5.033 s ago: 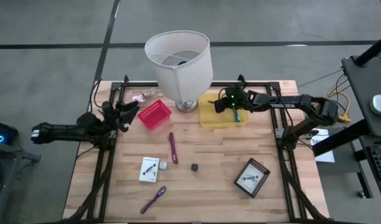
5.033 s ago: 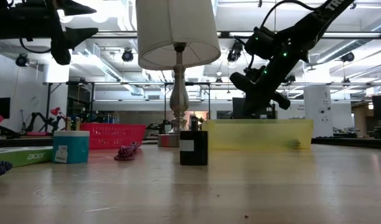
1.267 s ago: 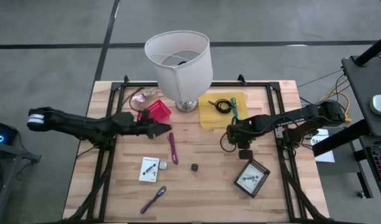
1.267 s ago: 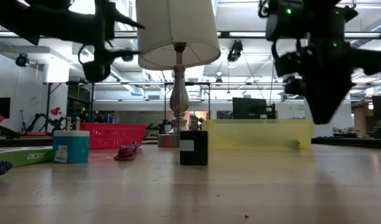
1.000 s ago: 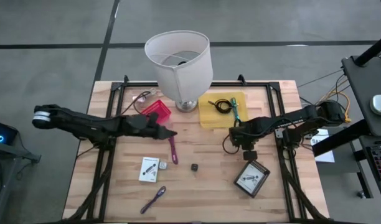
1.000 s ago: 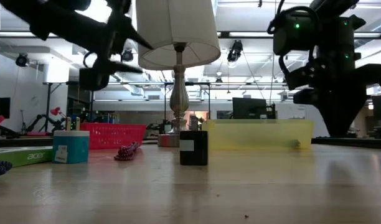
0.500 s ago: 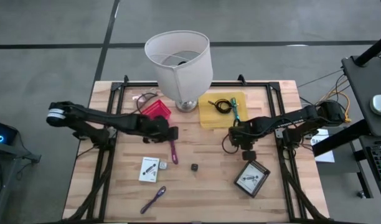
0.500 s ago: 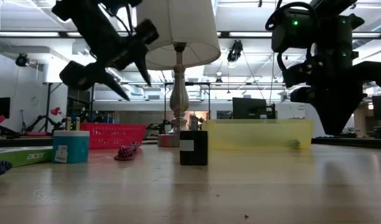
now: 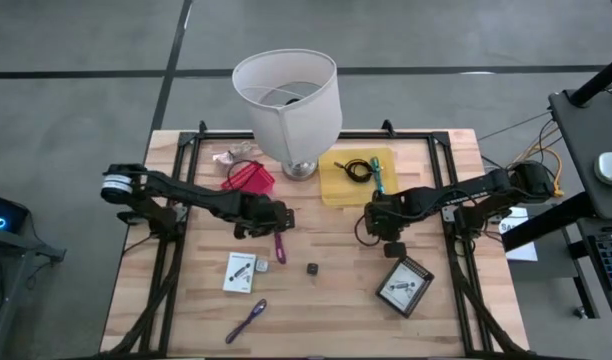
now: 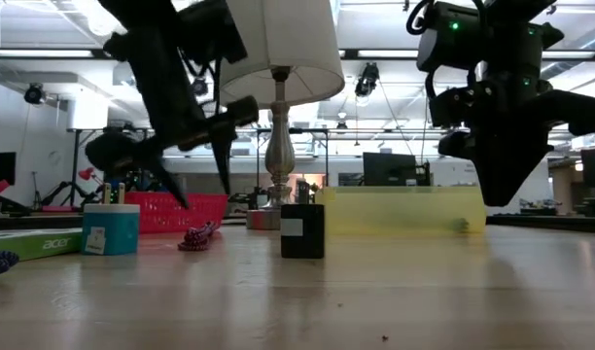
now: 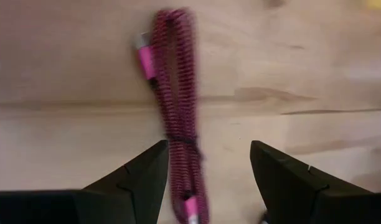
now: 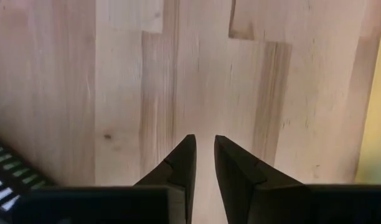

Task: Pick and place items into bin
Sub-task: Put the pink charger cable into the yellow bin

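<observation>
Looked like a robotics lab or open workshop hall. Beyond the wooden table (image 10: 375, 292), behind the lamp (image 10: 278, 58): exposed ceiling ducts and track lights, a dark monitor (image 10: 390, 167), a whiteboard (image 10: 497, 160). Beside the table, seen from above: grey concrete floor (image 9: 76, 100) and a desk with a keyboard (image 9: 611, 262).

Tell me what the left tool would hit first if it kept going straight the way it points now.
Most likely the braided purple cable: the left tool is open and pointed down at it, the fingers straddling its near end. How far above it hangs is unclear.
</observation>
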Robot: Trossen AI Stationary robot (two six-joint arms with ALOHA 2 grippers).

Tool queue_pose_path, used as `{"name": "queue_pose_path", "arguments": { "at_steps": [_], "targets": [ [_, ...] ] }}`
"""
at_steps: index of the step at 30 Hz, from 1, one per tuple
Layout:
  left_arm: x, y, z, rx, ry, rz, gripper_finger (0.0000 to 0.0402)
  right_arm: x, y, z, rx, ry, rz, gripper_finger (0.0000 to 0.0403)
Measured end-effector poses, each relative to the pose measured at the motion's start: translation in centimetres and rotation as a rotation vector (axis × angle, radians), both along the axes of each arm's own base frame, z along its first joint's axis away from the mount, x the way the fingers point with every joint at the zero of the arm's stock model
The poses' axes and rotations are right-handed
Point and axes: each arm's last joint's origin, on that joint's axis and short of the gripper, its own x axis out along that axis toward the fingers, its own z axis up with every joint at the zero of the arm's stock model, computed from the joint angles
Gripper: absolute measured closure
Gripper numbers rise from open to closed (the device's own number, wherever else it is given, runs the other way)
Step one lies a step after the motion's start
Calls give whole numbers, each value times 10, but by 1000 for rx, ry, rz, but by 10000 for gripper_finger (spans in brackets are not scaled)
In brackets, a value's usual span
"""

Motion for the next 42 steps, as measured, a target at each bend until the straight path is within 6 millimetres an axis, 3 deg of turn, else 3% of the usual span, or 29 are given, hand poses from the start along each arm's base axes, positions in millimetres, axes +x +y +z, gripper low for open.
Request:
{"name": "queue_pose_path", "arguments": {
  "at_steps": [11,19,23,33,42],
  "targets": [
    [6,0,-28,-18,91,44,191,0,0,6,2,-44,1,355],
    [10,0,-37,-27,120,41,199,-3,0,16,4,-99,3,355],
    [8,0,-38,-31,130,37,237,-5,0,21,4,-127,5,355],
    [6,-1,-40,-15,143,-9,377,-9,0,34,6,-211,7,355],
    [8,-1,-32,28,111,-120,388,-14,-2,45,-41,-268,-14,355]
  ]
}}
